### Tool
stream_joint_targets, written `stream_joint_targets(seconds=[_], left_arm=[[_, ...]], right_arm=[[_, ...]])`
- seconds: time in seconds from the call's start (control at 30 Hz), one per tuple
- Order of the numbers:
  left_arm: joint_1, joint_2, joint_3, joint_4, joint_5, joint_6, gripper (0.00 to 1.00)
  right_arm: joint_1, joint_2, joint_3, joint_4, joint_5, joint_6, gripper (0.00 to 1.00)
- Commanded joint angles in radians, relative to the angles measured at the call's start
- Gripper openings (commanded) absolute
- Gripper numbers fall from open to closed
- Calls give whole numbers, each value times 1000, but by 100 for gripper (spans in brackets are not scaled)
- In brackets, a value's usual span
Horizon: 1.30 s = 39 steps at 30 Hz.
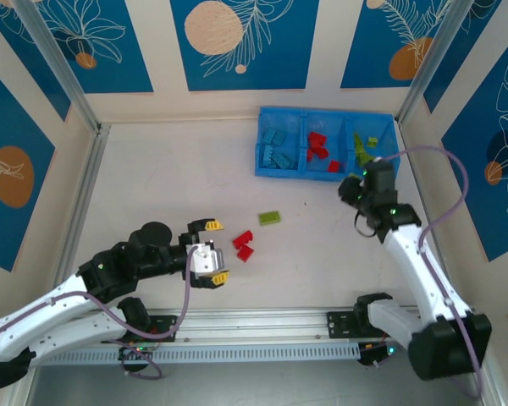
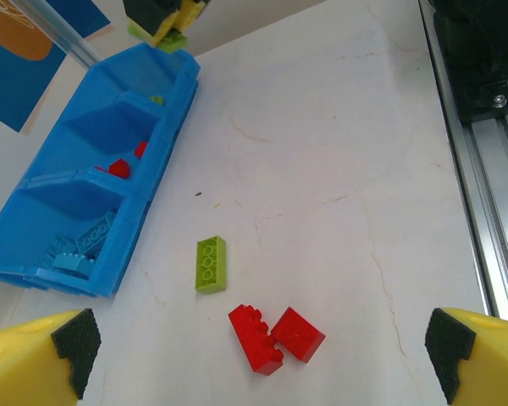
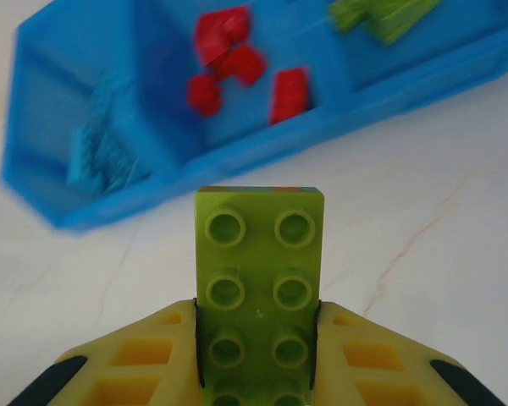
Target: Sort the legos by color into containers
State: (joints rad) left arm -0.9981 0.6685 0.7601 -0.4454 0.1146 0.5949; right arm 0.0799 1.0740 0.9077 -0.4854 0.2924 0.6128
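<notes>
Lime green brick [image 3: 258, 279], studs toward the lens, pinched at its lower half between the yellow fingers [image 3: 144, 364] of the right end effector [image 3: 258, 372]. Beyond it, blurred: bright blue tray [image 3: 237, 161] of three side-by-side compartments.

Top view: right end effector [image 1: 366, 169] at the near wall of the tray [image 1: 259, 144], by the right-hand compartment. Compartment contents, left to right in this view: light blue bricks [image 1: 277, 149]; red bricks [image 1: 319, 147]; sorted lime green bricks [image 1: 370, 142].

Left end effector [image 1: 213, 251] spread wide, gripping nothing, high over the white desk [image 1: 152, 169] and well apart from the tray.

Left wrist view: black pads [image 2: 74, 342] at the two lower corners, jaws far apart. Between them and slightly ahead: two loose red bricks [image 2: 256, 340], touching each other, flat on the desk. Just beyond that pair, apart from it: loose lime brick [image 2: 210, 264], studs up, lying between the left end effector and the tray [image 2: 144, 194]. Same loose lime brick [image 1: 269, 217] and loose red bricks [image 1: 243, 245] near mid-desk in the top view.
</notes>
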Motion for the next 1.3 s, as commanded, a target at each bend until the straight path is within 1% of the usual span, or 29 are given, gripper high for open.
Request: stream_joint_targets(seconds=[0.0, 0.07, 0.17, 0.2, 0.23, 0.27, 0.33, 0.37, 0.43, 0.5, 0.57, 0.63, 0.7, 0.77, 0.8, 0.9, 0.93, 1.0, 1.03, 1.07, 1.13, 1.27], left_arm=[[36, -8, -20, 43, 58, 19, 100], [59, -11, -31, 48, 82, 10, 100], [75, -15, -27, 47, 106, 0, 100], [79, -16, -25, 48, 112, -1, 100], [85, -17, -24, 52, 114, -3, 100], [89, -19, -25, 52, 113, -4, 100], [95, -21, -28, 55, 112, -9, 100], [96, -21, -30, 55, 115, -11, 100], [99, -21, -30, 55, 127, -18, 100], [101, -21, -29, 53, 138, -18, 100], [107, -21, -28, 54, 141, -15, 100], [117, -20, -28, 58, 147, -15, 100], [126, -20, -28, 60, 158, -17, 100], [131, -16, -30, 58, 165, -17, 100], [133, -15, -30, 58, 166, -17, 100], [140, -8, -30, 58, 178, -18, 100], [143, -5, -28, 57, 181, -20, 100], [148, -1, -25, 51, 187, -22, 100], [150, -1, -24, 48, 188, -23, 100], [151, -1, -24, 45, 187, -24, 100], [153, -5, -25, 45, 185, -27, 100], [154, -7, -28, 41, 177, -29, 100]], right_arm=[[-135, 209, 156, 23, -118, -72, 27], [-192, 373, 282, 14, -143, -84, 26], [-234, 590, 475, -41, -147, -85, 26], [-240, 646, 536, -66, -142, -84, 27], [-246, 705, 606, -98, -135, -82, 30], [-254, 759, 673, -128, -136, -82, 40], [-264, 837, 790, -194, -141, -84, 63], [-267, 865, 852, -240, -138, -86, 71], [-267, 880, 888, -281, -165, -99, 77], [-265, 836, 837, -274, -208, -83, 78], [-252, 738, 704, -213, -252, -52, 78], [-219, 615, 564, -145, -265, -29, 78], [-165, 489, 416, -90, -253, -2, 78], [-74, 374, 295, -52, -236, 20, 78], [-28, 336, 260, -48, -218, 31, 78], [182, 288, 187, -49, -177, 42, 78], [249, 297, 183, -59, -154, 36, 78], [382, 332, 192, -97, -66, 21, 78], [439, 367, 204, -115, -4, 11, 80], [491, 402, 216, -134, 58, -4, 85], [556, 488, 241, -152, 125, -49, 100], [619, 659, 322, -165, 123, -127, 99]])
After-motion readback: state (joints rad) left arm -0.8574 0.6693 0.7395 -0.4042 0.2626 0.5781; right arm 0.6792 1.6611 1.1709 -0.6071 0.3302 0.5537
